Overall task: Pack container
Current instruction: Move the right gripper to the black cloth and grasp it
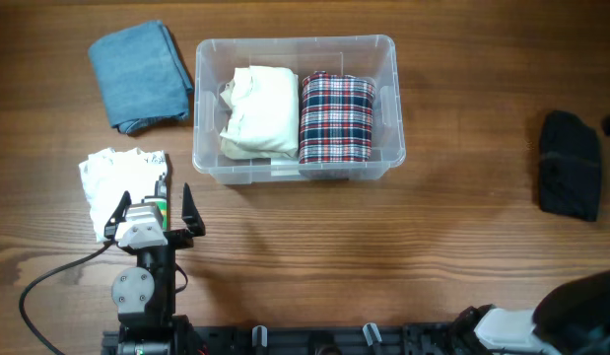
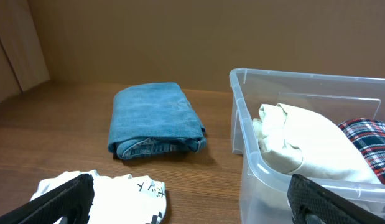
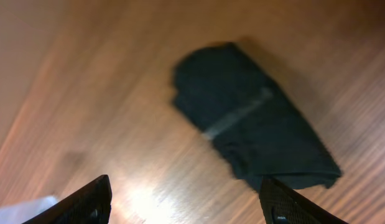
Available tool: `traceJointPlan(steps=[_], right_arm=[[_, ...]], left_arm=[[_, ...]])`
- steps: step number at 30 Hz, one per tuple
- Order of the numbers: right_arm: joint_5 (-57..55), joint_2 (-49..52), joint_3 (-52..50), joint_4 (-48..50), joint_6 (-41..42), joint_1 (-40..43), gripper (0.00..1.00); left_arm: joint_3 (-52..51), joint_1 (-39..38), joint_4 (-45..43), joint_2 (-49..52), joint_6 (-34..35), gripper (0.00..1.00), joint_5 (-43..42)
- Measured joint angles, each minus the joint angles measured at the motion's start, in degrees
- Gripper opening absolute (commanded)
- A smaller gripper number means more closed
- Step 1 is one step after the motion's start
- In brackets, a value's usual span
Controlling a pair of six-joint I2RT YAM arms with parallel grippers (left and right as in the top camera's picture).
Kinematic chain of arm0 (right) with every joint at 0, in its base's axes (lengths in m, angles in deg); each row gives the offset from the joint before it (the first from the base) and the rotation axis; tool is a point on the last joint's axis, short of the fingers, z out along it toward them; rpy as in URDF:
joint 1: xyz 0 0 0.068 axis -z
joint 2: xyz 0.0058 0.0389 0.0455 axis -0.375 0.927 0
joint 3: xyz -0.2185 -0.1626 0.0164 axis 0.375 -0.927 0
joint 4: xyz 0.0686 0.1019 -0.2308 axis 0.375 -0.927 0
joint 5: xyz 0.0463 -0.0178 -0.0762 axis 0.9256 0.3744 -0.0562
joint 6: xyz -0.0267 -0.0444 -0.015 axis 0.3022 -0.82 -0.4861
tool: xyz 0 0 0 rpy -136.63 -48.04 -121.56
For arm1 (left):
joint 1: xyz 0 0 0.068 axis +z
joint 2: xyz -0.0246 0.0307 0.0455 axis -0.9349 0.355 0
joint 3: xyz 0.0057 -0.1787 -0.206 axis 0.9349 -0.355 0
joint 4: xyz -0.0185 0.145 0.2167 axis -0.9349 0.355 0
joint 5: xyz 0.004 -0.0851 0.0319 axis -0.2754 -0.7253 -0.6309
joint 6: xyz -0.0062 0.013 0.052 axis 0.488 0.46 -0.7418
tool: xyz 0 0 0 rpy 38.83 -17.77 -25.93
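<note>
The clear container (image 1: 295,41) is seen centre-back on the counter (image 1: 462,227), with a cream garment (image 1: 257,110) and a plaid one (image 1: 336,118) packed side by side inside. Folded denim (image 1: 139,75) is laid just to its left. The left gripper (image 1: 155,192) is held with fingers wide beside a white printed garment (image 1: 112,177). The right gripper (image 3: 185,185), fingers also wide, is turned toward a black garment (image 3: 254,127).

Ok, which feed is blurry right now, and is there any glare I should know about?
Right wrist view is the soft one: the black garment is smeared, with a bright glare patch on the table beside it. Left wrist view is sharp on the folded jeans and the container. Overhead view is crisp and evenly lit, with only a faint shadow along the container's near side.
</note>
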Motion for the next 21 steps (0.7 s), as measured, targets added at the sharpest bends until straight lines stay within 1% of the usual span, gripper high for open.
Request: traceJointPlan(steps=[4, 11, 14, 21], right_arm=[[2.7, 6.1, 0.0, -0.9, 0.2, 5.6, 0.80], [4.9, 13.4, 0.0, -1.3, -1.3, 10.8, 0.86], [5.6, 15.4, 0.0, -0.4, -3.9, 11.8, 0.90], [8.3, 22.1, 0.0, 3.1, -13.5, 12.1, 0.90]], left_arm=[[0.0, 0.0, 0.0, 0.0, 0.0, 1.00, 0.0], [0.0, 0.0, 0.0, 0.0, 0.0, 1.00, 0.0], [0.0, 0.0, 0.0, 0.0, 0.0, 1.00, 0.0], [0.0, 0.0, 0.0, 0.0, 0.0, 1.00, 0.0]])
